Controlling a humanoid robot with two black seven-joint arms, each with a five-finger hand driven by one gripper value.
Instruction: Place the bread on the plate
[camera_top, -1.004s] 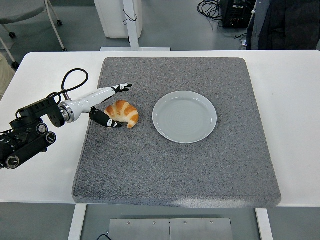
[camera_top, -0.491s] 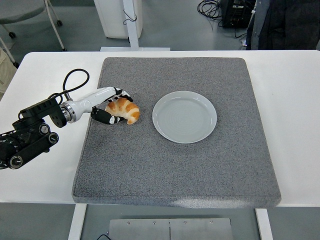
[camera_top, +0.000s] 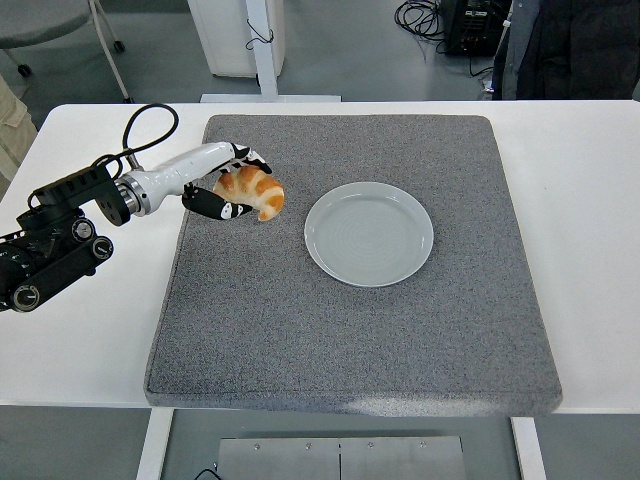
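- Left robot hand (camera_top: 228, 186) clamped on the bread (camera_top: 253, 192), black-tipped fingers (camera_top: 222, 209) curled under it and more wrapped over its top.
- Bread: a golden-brown croissant, held over the grey mat (camera_top: 350, 330) toward the mat's far-left corner, just inside the left edge.
- Whether the bread touches the mat or sits lifted off it: lifted off it.
- Plate (camera_top: 369, 233): pale grey-blue, round, flat on the mat a little toward the far edge from the middle, nothing on it.
- Bread just beside the plate's left rim, apart from it, not over it.
- Left arm (camera_top: 60, 235) entering from the left edge of the counter (camera_top: 70, 350); black body resting over the bare white top, white forearm reaching across the mat's left edge.
- Black cable (camera_top: 140, 125) looping up from the arm over the counter's far-left part.
- Grey mat square, covering most of the counter's middle, its near edge close to the counter's near edge.
- Right robot hand out of view; bare white counter along the right edge.
- Beyond the far edge: grey floor, a white post (camera_top: 265, 45), a chair (camera_top: 50, 25) at the far-left corner, dark cables and equipment (camera_top: 450, 20) at the far right.
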